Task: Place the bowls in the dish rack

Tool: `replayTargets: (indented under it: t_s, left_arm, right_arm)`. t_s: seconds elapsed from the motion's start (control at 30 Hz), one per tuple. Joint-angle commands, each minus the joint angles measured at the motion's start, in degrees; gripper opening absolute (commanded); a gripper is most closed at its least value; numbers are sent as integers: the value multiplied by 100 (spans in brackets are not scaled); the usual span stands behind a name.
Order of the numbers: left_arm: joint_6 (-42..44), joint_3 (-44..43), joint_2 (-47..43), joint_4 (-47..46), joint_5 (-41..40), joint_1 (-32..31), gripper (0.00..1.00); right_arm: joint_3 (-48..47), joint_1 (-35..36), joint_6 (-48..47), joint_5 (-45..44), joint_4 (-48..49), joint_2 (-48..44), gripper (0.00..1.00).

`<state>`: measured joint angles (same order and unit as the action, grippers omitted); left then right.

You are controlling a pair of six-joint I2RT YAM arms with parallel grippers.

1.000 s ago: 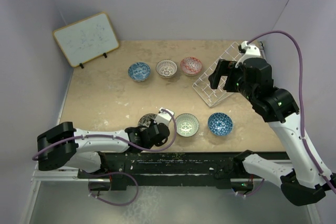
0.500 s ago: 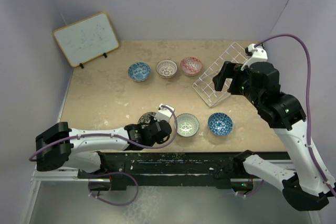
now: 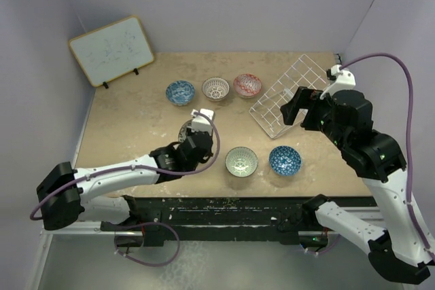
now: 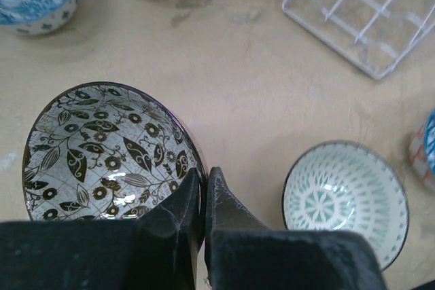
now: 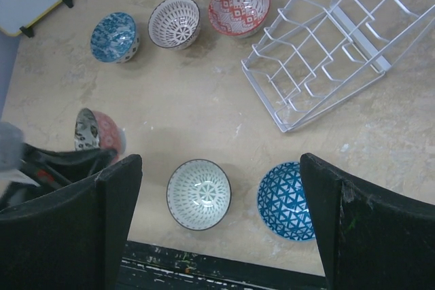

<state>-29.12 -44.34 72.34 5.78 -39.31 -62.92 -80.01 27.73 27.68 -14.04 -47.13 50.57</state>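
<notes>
Left wrist view: the left pincer is pinching the rim of the grey-black bowl. One finger is inside the bowl and one is outside. The two fingers are squeezed almost together, with only the thin edge of the bowl between them. I think it holds the bowl this way because the rim is the only part thin enough to pinch.

From the right wrist view, this bowl looks tipped on its side and lifted off the worktop. It is well apart from the dish rack, off to the rack's left and nearer to the arms. It has to go across to the rack next.

The rack has no bowls in it yet. It sits at a slant, so a bowl may need turning to slide between the wires.

The right pincer hangs high above the near edge of the rack. Its fingers are spread wide and it holds nothing. I think it waits there to be close to the rack, maybe to help or to take a bowl.

Five bowls sit on the worktop. A blue bowl, a white bowl and a red bowl stand in a row to the left of the rack, with the red one nearest to it. A pale green bowl and a dark blue bowl sit on the near side of the rack, and the dark blue one is closer to it. So the job has only just begun.
</notes>
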Motion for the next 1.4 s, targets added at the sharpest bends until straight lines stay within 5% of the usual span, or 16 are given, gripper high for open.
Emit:
replayTargets:
  t_s: [0.0,0.2,0.47,0.93,1.37]
  left_arm:
    - [159,-54,-701,-1737,276,417,0]
    - [72,-188,-790,-3130,693,460,0]
    - [-1130,127,-197,-5090,1486,492,0]
    - [-3873,316,2628,-9843,2550,1412,0]
    - [-4598,-766,3971,-10032,2828,1449,0]
  right_arm:
    - [36,-22,62,-116,-26,-91,100]
    - [24,-22,37,-129,-60,-118,100]
    - [68,-22,-38,-136,-36,-80,100]
    - [-129,-22,-166,-404,-312,-83,100]
    - [-237,-22,-198,-600,-580,-95,100]
